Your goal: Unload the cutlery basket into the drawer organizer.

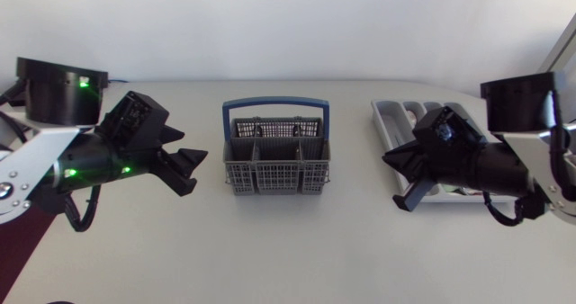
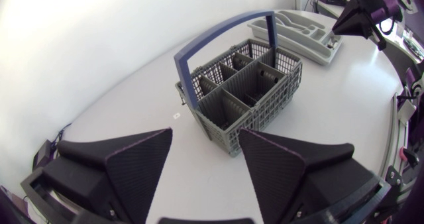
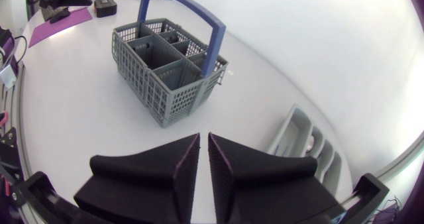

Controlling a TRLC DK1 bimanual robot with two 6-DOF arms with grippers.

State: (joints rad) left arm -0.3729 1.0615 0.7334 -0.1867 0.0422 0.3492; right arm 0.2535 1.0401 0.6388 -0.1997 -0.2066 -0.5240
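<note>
Basket (image 1: 275,151) stands upright, long axis left-right; left fingers (image 2: 136,168) spread apart, right fingers (image 3: 162,168) closed together.

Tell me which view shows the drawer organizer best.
The left wrist view: the drawer organizer lies almost wholly in sight beyond the cutlery basket, its compartments showing. In the head view the right arm covers much of it. The right wrist view catches only one part, beside the right gripper.
</note>
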